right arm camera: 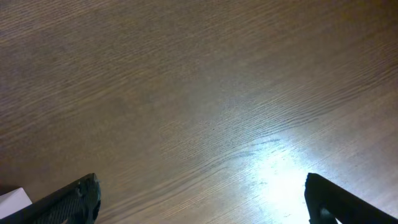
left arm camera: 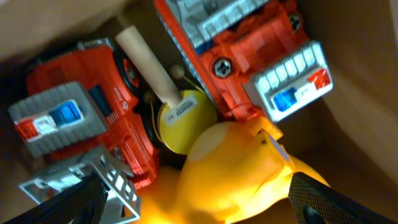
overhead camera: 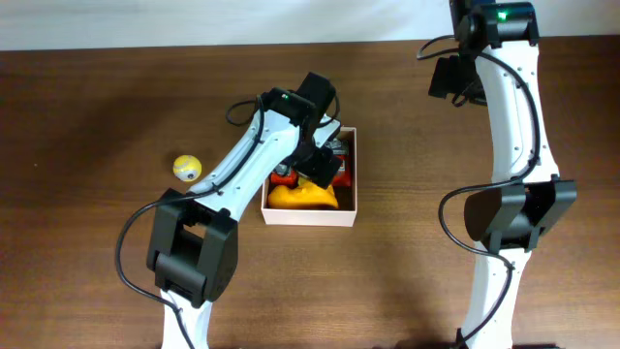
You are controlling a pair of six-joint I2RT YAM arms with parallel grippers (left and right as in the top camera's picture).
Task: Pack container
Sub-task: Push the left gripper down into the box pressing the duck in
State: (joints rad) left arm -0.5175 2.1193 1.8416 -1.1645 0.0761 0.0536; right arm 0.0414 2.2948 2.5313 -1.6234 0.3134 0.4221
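Note:
The container (overhead camera: 350, 199), a square white-walled box, sits mid-table with toys inside. My left gripper (overhead camera: 320, 167) hangs over it, open. In the left wrist view its fingers (left arm camera: 67, 205) straddle a rounded yellow toy (left arm camera: 236, 168) without pinching it. Behind that toy lie two red toy trucks (left arm camera: 81, 118) (left arm camera: 249, 50) and a yellow disc with a wooden stick (left arm camera: 177, 112), all on the tan container floor (left arm camera: 351, 118). My right gripper (right arm camera: 202, 202) is open over bare wood, far right of the container, at the table's back (overhead camera: 453, 78).
A small yellow ball (overhead camera: 187, 168) lies on the table left of the container, beside the left arm. A white corner (right arm camera: 12, 200) shows at the bottom left of the right wrist view. The wooden table (overhead camera: 87, 116) spreads around.

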